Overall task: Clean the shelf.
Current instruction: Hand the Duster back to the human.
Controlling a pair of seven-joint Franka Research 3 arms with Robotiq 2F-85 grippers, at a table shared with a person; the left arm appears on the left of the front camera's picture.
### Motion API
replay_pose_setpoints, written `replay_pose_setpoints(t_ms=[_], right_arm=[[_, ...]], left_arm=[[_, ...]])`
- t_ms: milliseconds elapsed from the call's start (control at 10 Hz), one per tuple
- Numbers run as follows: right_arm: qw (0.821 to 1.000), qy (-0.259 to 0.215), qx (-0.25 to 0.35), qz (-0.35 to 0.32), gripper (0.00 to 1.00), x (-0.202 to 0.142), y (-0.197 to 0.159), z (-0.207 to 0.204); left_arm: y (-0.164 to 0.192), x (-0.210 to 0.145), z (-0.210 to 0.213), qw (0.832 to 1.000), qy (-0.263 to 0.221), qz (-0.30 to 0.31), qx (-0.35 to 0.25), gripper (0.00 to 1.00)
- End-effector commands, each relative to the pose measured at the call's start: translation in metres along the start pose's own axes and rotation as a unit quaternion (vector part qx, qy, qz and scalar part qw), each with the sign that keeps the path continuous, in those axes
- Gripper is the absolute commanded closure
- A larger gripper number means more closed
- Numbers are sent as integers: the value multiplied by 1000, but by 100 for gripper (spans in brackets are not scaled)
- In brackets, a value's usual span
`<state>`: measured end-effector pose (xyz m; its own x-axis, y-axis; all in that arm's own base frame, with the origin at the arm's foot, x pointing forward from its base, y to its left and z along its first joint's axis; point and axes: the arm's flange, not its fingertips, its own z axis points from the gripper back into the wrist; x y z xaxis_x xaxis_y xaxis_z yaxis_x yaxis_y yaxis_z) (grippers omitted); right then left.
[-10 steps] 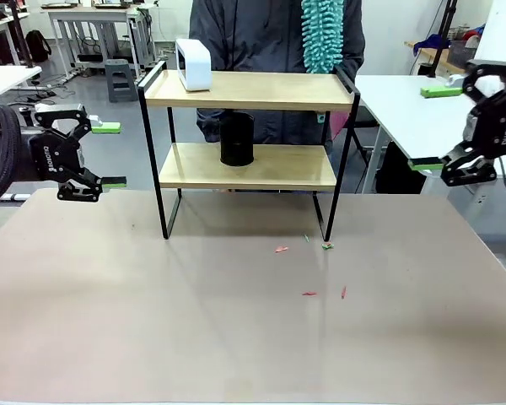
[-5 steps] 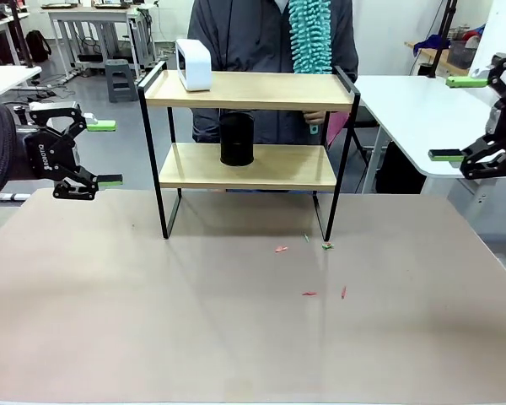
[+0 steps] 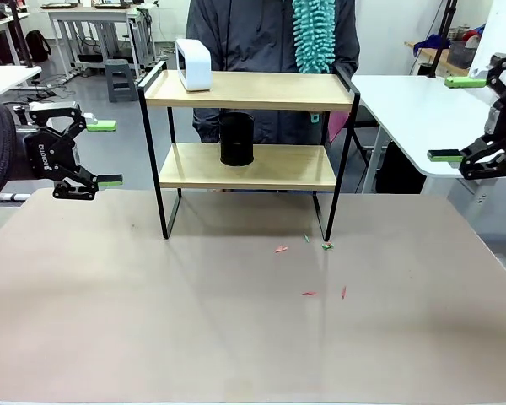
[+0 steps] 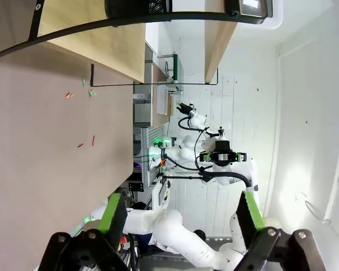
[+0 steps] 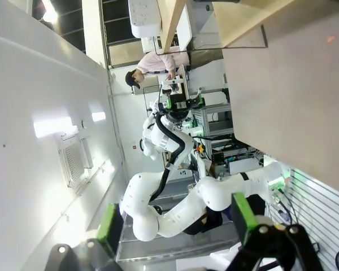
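The shelf (image 3: 251, 89) stands at the far middle of the table, two light wooden boards in a black frame. A white boxy device (image 3: 193, 65) sits on its top board, and a black cylinder (image 3: 236, 139) on the lower one. Behind it a person holds a teal fluffy duster (image 3: 314, 34) above the top board's right end. My left gripper (image 3: 107, 153) hangs open left of the shelf, and my right gripper (image 3: 449, 118) hangs open far to its right, both with nothing in them. In the left wrist view the open gripper (image 4: 182, 212) looks past the shelf (image 4: 101, 39); in the right wrist view the gripper (image 5: 176, 217) stands open too.
Small red scraps (image 3: 309, 293) and a green bit (image 3: 327, 245) lie on the brown table (image 3: 236, 337) in front of the shelf's right leg. A white table (image 3: 405, 101) stands behind on the right. Other tables stand farther back on the left.
The right arm has drawn outward, its gripper to the right and up. The person's duster has shifted slightly left.
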<state>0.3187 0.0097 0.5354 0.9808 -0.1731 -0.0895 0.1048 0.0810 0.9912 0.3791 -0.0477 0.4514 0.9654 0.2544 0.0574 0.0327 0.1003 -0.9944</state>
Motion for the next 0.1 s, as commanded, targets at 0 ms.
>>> replay_pose_setpoints(t_ms=[0], right_arm=[[1000,3,2,5,0,-2,3,0]], left_arm=[[-2,-1,0,1000,-3,-2,-3,0]])
